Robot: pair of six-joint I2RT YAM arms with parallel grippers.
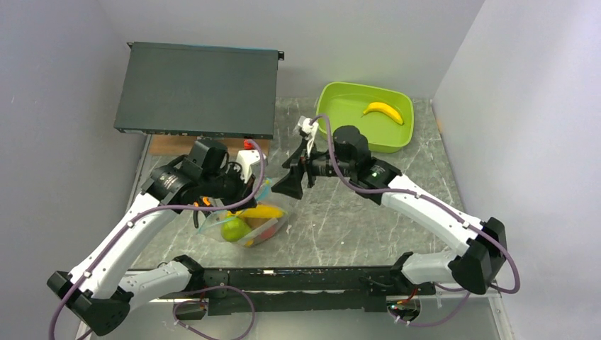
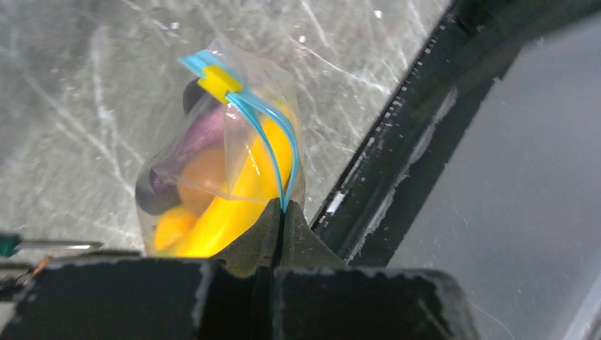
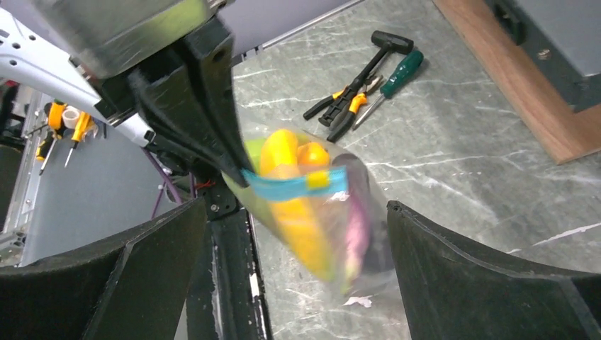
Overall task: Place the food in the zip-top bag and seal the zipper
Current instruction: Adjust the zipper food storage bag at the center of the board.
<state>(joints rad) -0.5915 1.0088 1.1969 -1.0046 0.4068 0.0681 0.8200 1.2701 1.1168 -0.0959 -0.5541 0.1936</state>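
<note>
Teal zipper [image 2: 262, 134] | left gripper [image 2: 282, 212] pinches it | right gripper [image 3: 296, 212] spread wide

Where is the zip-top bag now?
Left of centre in the top view, the left pincer grips the zip-top bag by its zipper; the open right pincer faces it.

One zip-top bag [image 1: 269, 228], one lime [image 1: 235, 229], one loose banana [image 1: 383, 111], one green tub [image 1: 333, 99], two arms [image 1: 135, 227]

Top view: bag [image 1: 244, 225] is lower left of centre, food [image 1: 236, 229] inside it, my right gripper [image 1: 290, 185] just to its right. Upper right there's the tub [image 1: 347, 106] with a banana [image 1: 383, 110] in it, and a flat box [image 1: 197, 88] upper left.
</note>
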